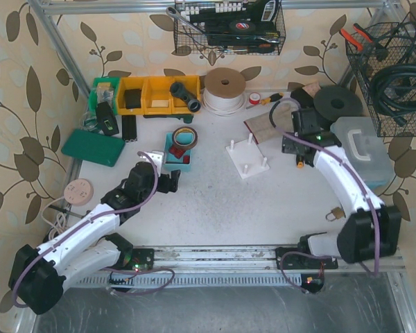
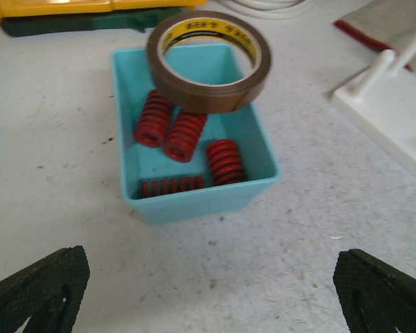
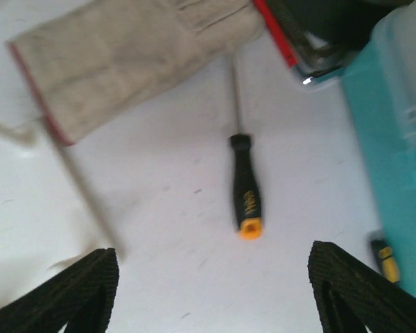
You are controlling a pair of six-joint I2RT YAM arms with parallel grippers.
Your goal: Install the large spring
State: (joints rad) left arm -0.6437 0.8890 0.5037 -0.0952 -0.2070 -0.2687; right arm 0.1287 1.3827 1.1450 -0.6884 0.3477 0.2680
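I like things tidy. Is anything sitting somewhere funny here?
Yes. The brown tape roll is perched on the back rim of the teal bin, hanging over the red springs inside and partly in their way.

We locate the left gripper (image 1: 172, 182) over the table (image 1: 222, 201), just beside the near side of a teal bin (image 1: 168, 149). A roll of brown tape (image 1: 184, 135) sits on the bin's far rim, and red springs (image 1: 185, 159) show inside the bin. To the right, apart from the bin, lies a white peg plate (image 1: 247, 161) with upright pegs. The right gripper (image 1: 292, 147) is near a work glove (image 1: 262, 125) and beside a lidded plastic case (image 1: 360, 142). A padlock (image 1: 332, 214) lies on the table close to the right arm. Yellow bins (image 1: 156, 94) line the far wall.
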